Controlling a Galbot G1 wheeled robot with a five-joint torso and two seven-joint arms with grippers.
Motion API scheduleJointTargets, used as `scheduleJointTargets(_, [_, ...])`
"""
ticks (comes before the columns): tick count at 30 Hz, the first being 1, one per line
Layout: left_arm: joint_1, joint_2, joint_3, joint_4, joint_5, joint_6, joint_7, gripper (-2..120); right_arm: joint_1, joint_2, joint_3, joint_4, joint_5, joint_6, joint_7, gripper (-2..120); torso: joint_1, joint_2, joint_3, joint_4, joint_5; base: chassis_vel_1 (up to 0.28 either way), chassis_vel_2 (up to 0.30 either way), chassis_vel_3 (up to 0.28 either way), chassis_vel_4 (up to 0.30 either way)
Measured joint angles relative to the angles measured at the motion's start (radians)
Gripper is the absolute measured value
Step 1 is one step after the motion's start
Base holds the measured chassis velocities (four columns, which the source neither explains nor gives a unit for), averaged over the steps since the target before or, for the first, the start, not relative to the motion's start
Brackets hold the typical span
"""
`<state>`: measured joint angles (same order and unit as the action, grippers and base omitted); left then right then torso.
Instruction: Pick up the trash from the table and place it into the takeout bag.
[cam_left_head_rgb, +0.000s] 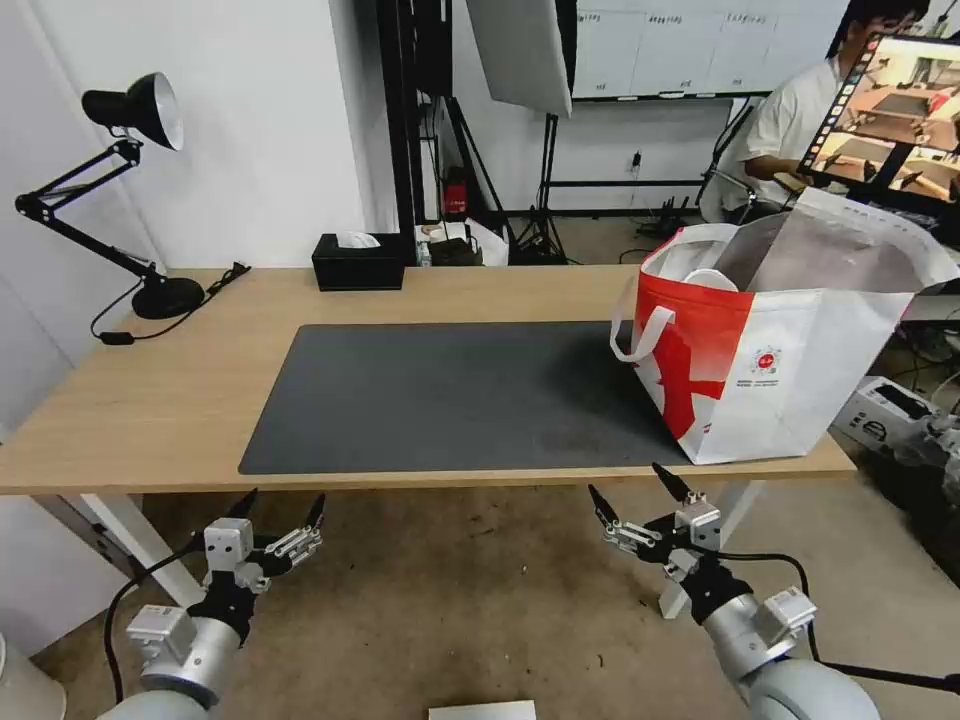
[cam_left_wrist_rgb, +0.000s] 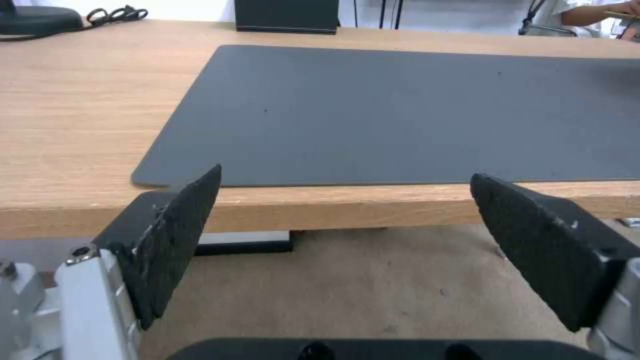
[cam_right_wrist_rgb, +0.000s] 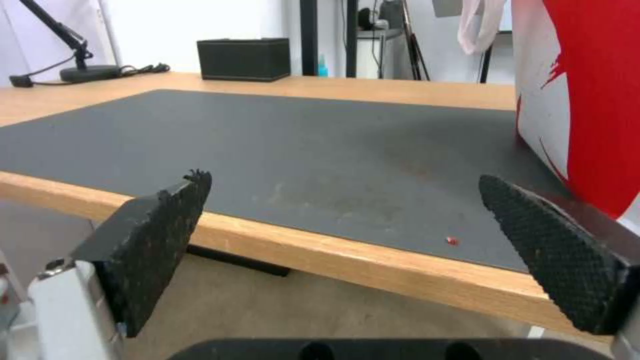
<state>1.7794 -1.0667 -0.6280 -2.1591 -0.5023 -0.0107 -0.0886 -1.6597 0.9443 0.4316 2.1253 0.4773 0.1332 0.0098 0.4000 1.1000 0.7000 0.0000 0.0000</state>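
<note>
Left gripper (cam_left_head_rgb: 285, 504) low in front of the table (cam_left_head_rgb: 150, 400), below its near edge, fingers (cam_left_wrist_rgb: 175, 225) spread wide, nothing between them. Right gripper (cam_left_head_rgb: 636, 486) likewise below the near edge, further right, jaws wide apart and empty — just under the front corner of the bag (cam_left_head_rgb: 790, 360).

One bag, upright on the right end of the table, its base partly on the mat (cam_left_head_rgb: 450, 395), mouth open with silver lining showing; something white and round visible inside near the rim. Bag up and beyond the right gripper, well apart from the left one.

One mat, bare apart from a tiny red speck (cam_right_wrist_rgb: 453, 240) near its front edge, close to the bag. One tissue box (cam_left_head_rgb: 357, 261) at the far edge — one lamp (cam_left_head_rgb: 130, 190) at the far left corner.
</note>
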Motion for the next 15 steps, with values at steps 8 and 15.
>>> scheduleJointTargets(8, [-0.001, 0.000, 0.001, 0.000, -0.001, 0.000, 0.000, 100, 0.000, 0.000, 0.000, 0.000, 0.000, 0.000, 0.000, 100, 0.000, 0.000, 0.000, 0.0000, 0.0000, 0.000, 0.000, 0.000, 0.000])
scheduleJointTargets(15, [-0.001, 0.001, 0.001, 0.000, -0.001, 0.000, -0.001, 100, 0.000, 0.000, 0.000, 0.000, 0.000, 0.000, 0.000, 100, 0.000, 0.000, 0.000, 0.0000, 0.0000, 0.000, 0.000, 0.000, 0.000])
